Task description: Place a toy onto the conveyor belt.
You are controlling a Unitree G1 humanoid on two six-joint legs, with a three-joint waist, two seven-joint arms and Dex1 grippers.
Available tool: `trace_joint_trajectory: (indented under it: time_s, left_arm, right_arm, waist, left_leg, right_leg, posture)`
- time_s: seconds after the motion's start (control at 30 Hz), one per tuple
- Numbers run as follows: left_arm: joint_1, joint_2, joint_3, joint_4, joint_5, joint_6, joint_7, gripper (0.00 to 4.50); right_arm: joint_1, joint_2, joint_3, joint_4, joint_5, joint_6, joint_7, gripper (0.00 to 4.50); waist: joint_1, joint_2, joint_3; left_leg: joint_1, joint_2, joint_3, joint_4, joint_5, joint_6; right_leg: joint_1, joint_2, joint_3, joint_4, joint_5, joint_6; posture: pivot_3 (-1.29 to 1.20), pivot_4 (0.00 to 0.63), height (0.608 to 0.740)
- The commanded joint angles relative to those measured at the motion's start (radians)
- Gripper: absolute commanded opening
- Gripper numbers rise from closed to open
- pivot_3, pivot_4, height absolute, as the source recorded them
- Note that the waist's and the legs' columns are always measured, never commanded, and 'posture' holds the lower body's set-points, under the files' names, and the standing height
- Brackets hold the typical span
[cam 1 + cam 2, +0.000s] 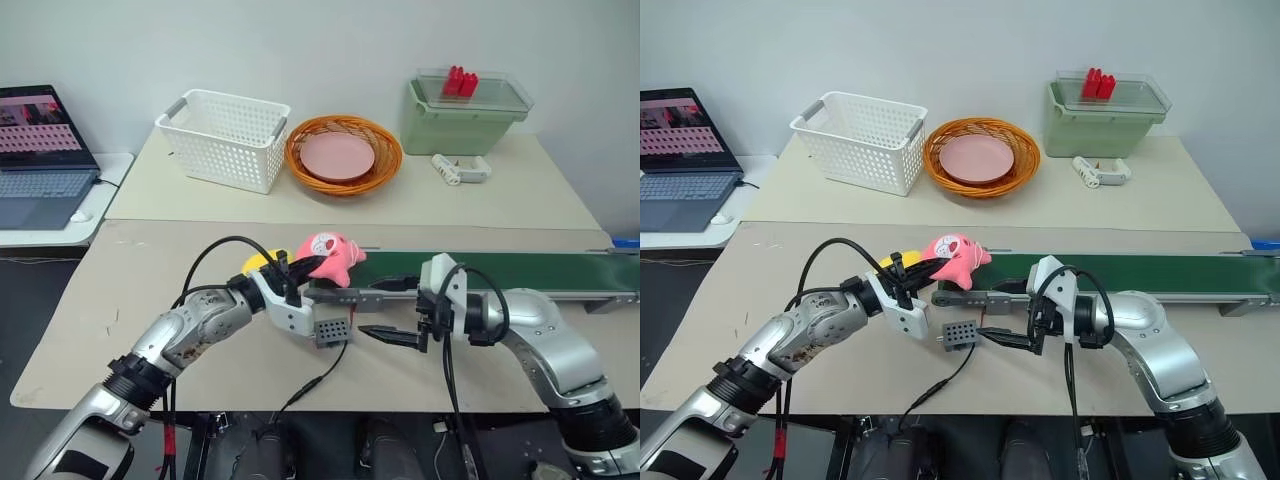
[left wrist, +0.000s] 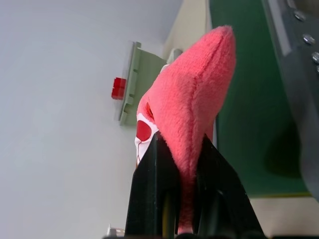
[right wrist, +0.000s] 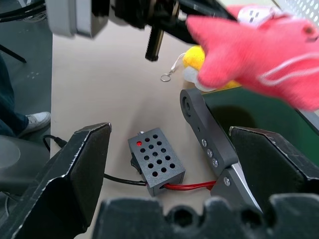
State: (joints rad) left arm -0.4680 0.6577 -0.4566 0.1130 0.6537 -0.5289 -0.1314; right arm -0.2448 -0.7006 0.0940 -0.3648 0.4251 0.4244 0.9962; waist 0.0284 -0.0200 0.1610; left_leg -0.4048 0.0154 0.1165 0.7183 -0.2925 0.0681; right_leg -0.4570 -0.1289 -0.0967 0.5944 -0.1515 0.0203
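Two claws are up over the beige tabletop (image 1: 120,290) right now, so going left to right: an open laptop (image 1: 40,150) sits on a side desk at the far left, then a white plastic lattice basket (image 1: 225,138), an orange woven bowl with a pink plate in it (image 1: 343,155), and a pale green lidded bin with red pieces on top (image 1: 468,110) along the back.

Closer in, the left claw (image 1: 300,270) is pinching the small pink lumpy plush toy (image 1: 330,255) between its black fingers (image 2: 149,199); the wrist view shows the fabric squeezed tight between them. The toy hangs in the air just at the left end of the long dark green conveyor belt in its grey metal frame (image 1: 500,272), not resting on it yet. A yellow plush (image 1: 262,262) peeks out right behind the claw, and a small grey perforated box with a cable (image 1: 333,326) lies on the tabletop below.

Further right, the right claw (image 1: 395,310) hovers beside the belt's end with its fingers spread wide and nothing in them.

So my read: pickup is done and the carry is nearly done. What's left is getting the toy over the green surface, lowering it and letting go.
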Motion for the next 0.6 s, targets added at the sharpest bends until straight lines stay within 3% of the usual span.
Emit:
trace_joint_trajectory:
  time_s: [0.03,0.6]
  left_arm:
    - [-0.034,-0.016,0.004,0.055,0.061,-0.058,0.055,0.11]
    - [-0.14,-0.133,-0.03,0.291,0.153,-0.107,0.081,0.11]
  right_arm:
    - [0.01,-0.012,-0.042,-0.04,0.017,-0.003,-0.007,4.5]
    - [0.005,-0.011,-0.051,-0.041,0.024,0.002,-0.013,4.5]
  waist:
    - [0.0,0.0,0.0]
    - [-0.004,0.0,0.0]
  left_leg:
    - [0.0,0.0,0.0,0.001,0.0,0.0]
    - [-0.002,0.0,0.001,0.009,-0.003,0.006]
  right_leg:
    - [0.0,0.0,0.0,0.0,0.0,0.0]
    - [0.002,-0.001,0.0,0.001,0.002,0.004]
  posture:
    - [0.0,0.15,0.74]
    - [0.0,0.15,0.74]
